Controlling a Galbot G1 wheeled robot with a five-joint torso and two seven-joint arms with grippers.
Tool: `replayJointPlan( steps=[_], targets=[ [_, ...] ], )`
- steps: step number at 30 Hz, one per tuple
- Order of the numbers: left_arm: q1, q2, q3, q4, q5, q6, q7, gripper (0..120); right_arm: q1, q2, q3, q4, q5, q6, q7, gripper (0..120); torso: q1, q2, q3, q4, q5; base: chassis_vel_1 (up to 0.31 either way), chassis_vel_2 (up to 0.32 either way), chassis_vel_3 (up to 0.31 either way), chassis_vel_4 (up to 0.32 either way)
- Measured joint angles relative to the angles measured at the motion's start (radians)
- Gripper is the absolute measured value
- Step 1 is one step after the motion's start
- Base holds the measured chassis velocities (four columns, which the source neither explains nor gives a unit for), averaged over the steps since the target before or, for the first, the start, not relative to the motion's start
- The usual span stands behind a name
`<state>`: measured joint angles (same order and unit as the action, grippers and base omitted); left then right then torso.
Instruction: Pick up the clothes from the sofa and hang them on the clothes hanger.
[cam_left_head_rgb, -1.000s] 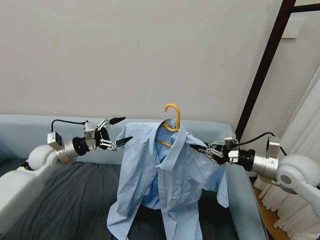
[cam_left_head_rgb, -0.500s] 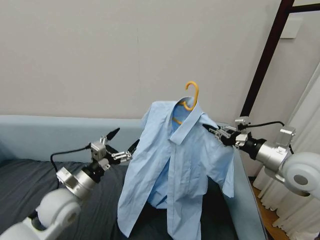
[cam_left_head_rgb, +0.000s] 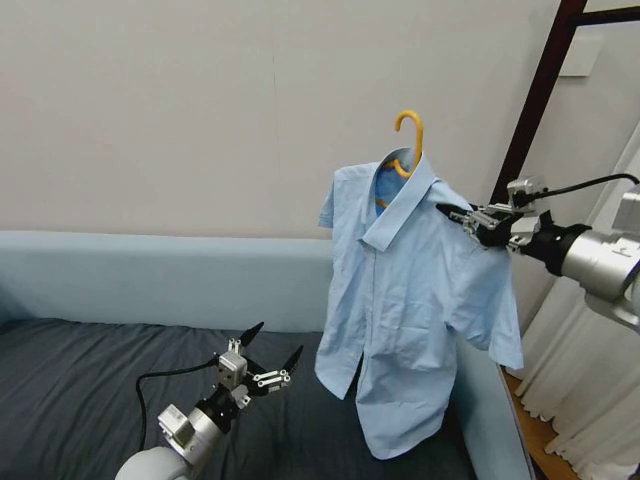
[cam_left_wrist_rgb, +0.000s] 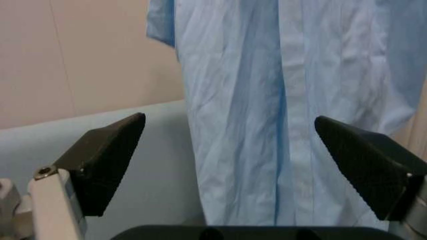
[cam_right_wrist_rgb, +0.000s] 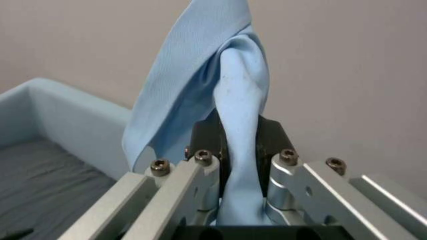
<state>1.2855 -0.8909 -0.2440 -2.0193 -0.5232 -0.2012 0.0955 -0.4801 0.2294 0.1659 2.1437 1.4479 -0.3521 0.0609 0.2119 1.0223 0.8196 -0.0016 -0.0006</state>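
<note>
A light blue shirt (cam_left_head_rgb: 410, 300) hangs on a yellow hanger (cam_left_head_rgb: 406, 135), held up in the air in front of the wall. My right gripper (cam_left_head_rgb: 452, 214) is shut on the shirt's shoulder, and the right wrist view has the blue cloth (cam_right_wrist_rgb: 233, 115) pinched between its fingers. Low over the sofa seat, my left gripper (cam_left_head_rgb: 270, 353) stands open with nothing in it, left of and below the shirt. Between its spread fingertips the left wrist view faces the shirt front (cam_left_wrist_rgb: 280, 100).
A light blue sofa (cam_left_head_rgb: 150, 280) with a dark grey seat (cam_left_head_rgb: 70, 390) runs along the white wall. A dark pole (cam_left_head_rgb: 535, 100) of the clothes stand rises at the right, with white curtains (cam_left_head_rgb: 590, 390) beside it.
My right gripper has lifted the shirt and hanger up and to the right. The left arm has let go, dropped down toward the sofa seat and stays open.
</note>
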Motion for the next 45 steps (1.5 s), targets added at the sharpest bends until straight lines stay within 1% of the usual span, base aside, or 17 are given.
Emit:
replayJointPlan(
  steps=[3,5,8,10,12,15,16,19,21,26,31,32,34,35,40,41,45],
  targets=[
    [0.002,-0.021,0.025,0.045,0.047,-0.024,0.022,100,0.047,0.012,0.062,0.042,0.118,-0.083,0.175,8,0.000,0.000,0.000,0.0003,-0.0004,0.000,0.000,0.000,0.000],
    [0.001,-0.021,0.029,0.050,0.047,-0.027,0.024,100,0.051,0.019,0.068,0.047,0.146,-0.088,0.206,8,0.000,0.000,0.000,0.0002,-0.0002,0.000,0.000,0.000,0.000],
    [-0.010,-0.028,0.050,0.070,0.041,-0.032,0.041,100,0.054,0.065,0.107,0.061,0.255,-0.099,0.295,8,0.000,0.000,0.000,0.0004,-0.0002,0.000,0.000,0.000,0.000],
    [-0.020,-0.031,0.068,0.086,0.041,-0.032,0.047,100,0.060,0.088,0.109,0.039,0.292,-0.111,0.322,8,0.000,0.000,0.000,0.0003,-0.0002,0.000,0.000,0.000,0.000],
    [-0.023,-0.031,0.073,0.090,0.040,-0.031,0.048,100,0.071,0.095,0.105,0.018,0.292,-0.113,0.319,8,0.000,0.000,0.000,0.0003,-0.0002,0.000,0.000,0.000,0.000],
    [-0.052,-0.023,0.108,0.104,0.022,-0.025,0.050,100,0.137,0.124,0.088,-0.050,0.258,-0.112,0.271,8,0.000,0.000,0.000,0.0007,-0.0002,0.000,0.000,0.000,0.000],
    [-0.052,-0.023,0.108,0.104,0.022,-0.025,0.050,100,0.137,0.124,0.088,-0.050,0.258,-0.112,0.271,8,0.000,0.000,0.000,0.0007,-0.0002,0.000,0.000,0.000,0.000],
    [-0.122,-0.020,0.165,0.127,-0.012,-0.024,0.051,100,0.123,0.132,0.082,-0.049,0.205,-0.091,0.223,8,0.000,0.000,0.000,0.0000,-0.0003,0.000,0.000,0.000,0.000],
    [-0.139,-0.021,0.172,0.129,-0.025,-0.024,0.052,100,0.118,0.138,0.079,-0.043,0.202,-0.089,0.219,8,0.000,0.000,0.000,-0.0001,-0.0002,0.000,0.000,0.000,0.000],
    [-0.272,-0.023,0.203,0.135,-0.134,-0.024,0.050,100,0.095,0.136,0.057,-0.005,0.202,-0.100,0.210,8,0.000,0.000,0.000,0.0004,-0.0003,0.000,0.000,0.000,0.000],
    [-0.325,-0.030,0.213,0.136,-0.193,-0.025,0.044,100,0.082,0.134,0.042,0.006,0.195,-0.106,0.206,8,0.000,0.000,0.000,0.0000,-0.0003,0.000,0.000,0.000,0.000],
    [-0.358,-0.036,0.221,0.139,-0.233,-0.024,0.033,100,0.077,0.139,0.031,0.009,0.188,-0.109,0.201,8,0.000,0.000,0.000,0.0000,-0.0002,0.000,0.000,0.000,0.000],
    [-0.410,-0.046,0.239,0.156,-0.282,-0.020,0.026,100,0.066,0.144,0.018,0.012,0.178,-0.114,0.188,8,0.000,0.000,0.000,0.0007,-0.0003,0.000,0.000,0.000,0.000],
    [-0.410,-0.046,0.239,0.156,-0.282,-0.020,0.026,100,0.066,0.144,0.018,0.012,0.178,-0.114,0.188,8,0.000,0.000,0.000,0.0007,-0.0003,0.000,0.000,0.000,0.000],
    [-0.624,-0.087,0.312,0.262,-0.382,0.006,-0.026,100,0.044,0.164,-0.005,0.009,0.151,-0.116,0.130,8,0.000,0.000,0.000,0.0002,-0.0002,0.000,0.000,0.000,0.000],
    [-0.624,-0.087,0.312,0.262,-0.382,0.006,-0.026,100,0.044,0.164,-0.005,0.009,0.151,-0.116,0.130,8,0.000,0.000,0.000,0.0002,-0.0002,0.000,0.000,0.000,0.000],
    [-0.771,-0.155,0.377,0.366,-0.427,0.011,-0.047,100,0.035,0.177,-0.011,0.003,0.131,-0.116,0.114,8,0.000,0.000,0.000,0.0003,-0.0001,0.000,0.000,0.000,0.000]
  ],
)
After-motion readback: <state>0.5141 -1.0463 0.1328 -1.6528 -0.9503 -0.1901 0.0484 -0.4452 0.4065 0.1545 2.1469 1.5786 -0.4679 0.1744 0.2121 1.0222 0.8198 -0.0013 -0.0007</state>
